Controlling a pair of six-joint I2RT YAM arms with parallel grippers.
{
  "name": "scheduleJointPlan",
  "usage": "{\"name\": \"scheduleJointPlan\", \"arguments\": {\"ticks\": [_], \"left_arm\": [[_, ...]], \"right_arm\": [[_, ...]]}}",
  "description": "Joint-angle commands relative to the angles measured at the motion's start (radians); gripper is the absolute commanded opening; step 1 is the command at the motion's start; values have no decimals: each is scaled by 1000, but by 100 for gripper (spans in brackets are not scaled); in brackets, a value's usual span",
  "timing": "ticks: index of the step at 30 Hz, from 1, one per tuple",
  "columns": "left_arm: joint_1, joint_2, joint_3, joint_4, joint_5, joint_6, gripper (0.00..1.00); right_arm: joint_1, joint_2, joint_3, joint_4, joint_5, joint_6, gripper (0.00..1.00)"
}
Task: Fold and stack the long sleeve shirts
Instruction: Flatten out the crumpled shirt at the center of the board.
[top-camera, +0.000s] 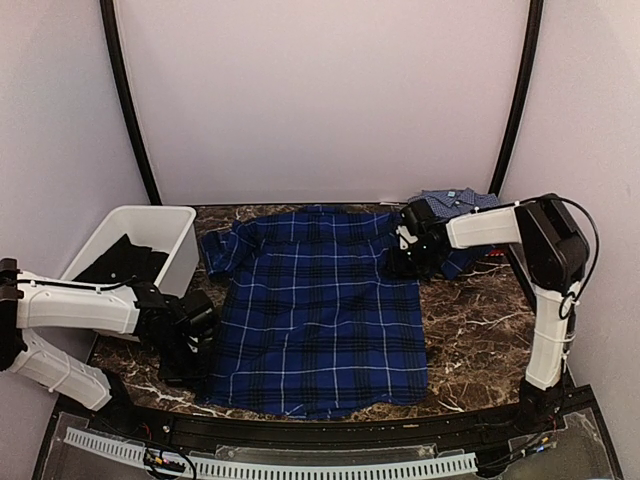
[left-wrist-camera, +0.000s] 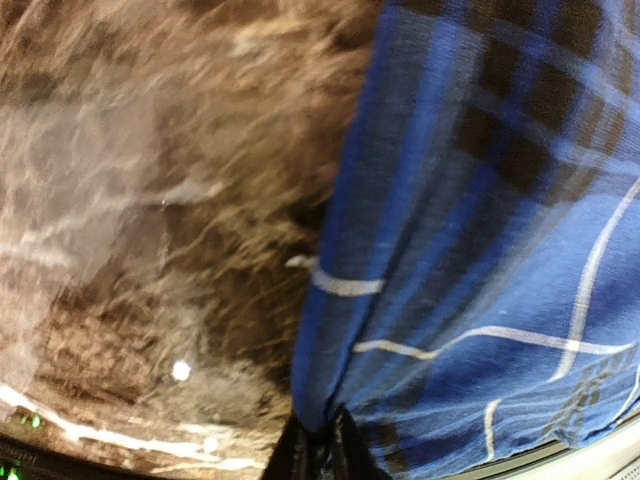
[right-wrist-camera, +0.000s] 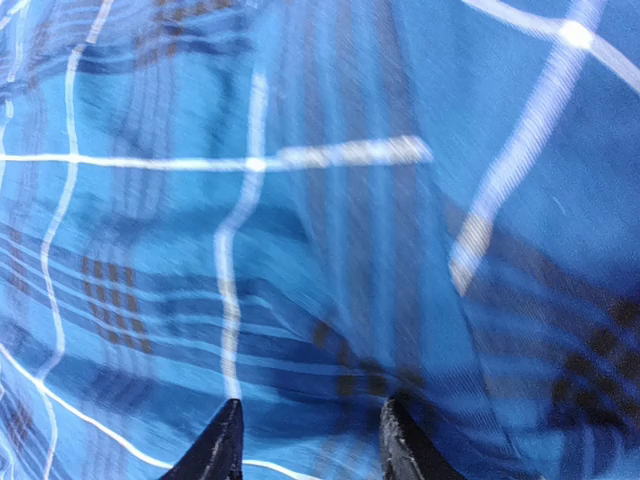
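Your left pincer (left-wrist-camera: 320, 452) is clenched on the plaid shirt (top-camera: 320, 320) at its left edge, with the cloth bunching into the tips above the marbled desk (top-camera: 470, 330). That shirt lies spread mid-desk, collar at the far side. Your right pincer (right-wrist-camera: 315, 445) stands released, tips apart, over the shirt's right shoulder. Just behind it a lighter check shirt (top-camera: 455, 202) lies folded. A white bin (top-camera: 180, 245) holding dark cloth (top-camera: 125, 262) crowds your left arm.
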Motion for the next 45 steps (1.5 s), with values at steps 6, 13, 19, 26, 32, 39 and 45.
{"name": "scheduleJointPlan", "arguments": {"ticks": [6, 13, 19, 26, 32, 39, 45], "left_arm": [[-6, -55, 182, -233, -68, 56, 34], [-5, 22, 392, -127, -108, 105, 38], [8, 220, 507, 96, -126, 171, 40], [36, 368, 445, 282, -117, 203, 38], [51, 355, 325, 326, -132, 202, 38], [54, 320, 241, 328, -132, 204, 38], [54, 297, 212, 319, -162, 199, 38]], "right_arm": [[107, -298, -98, -153, 87, 32, 51], [308, -569, -326, -108, 75, 233, 45], [493, -709, -500, -65, 122, 444, 39], [636, -753, -685, 9, 156, 616, 36], [698, -812, -829, 53, 156, 721, 36], [752, -806, -898, 64, 127, 776, 36], [767, -857, -940, -6, 111, 822, 37]]}}
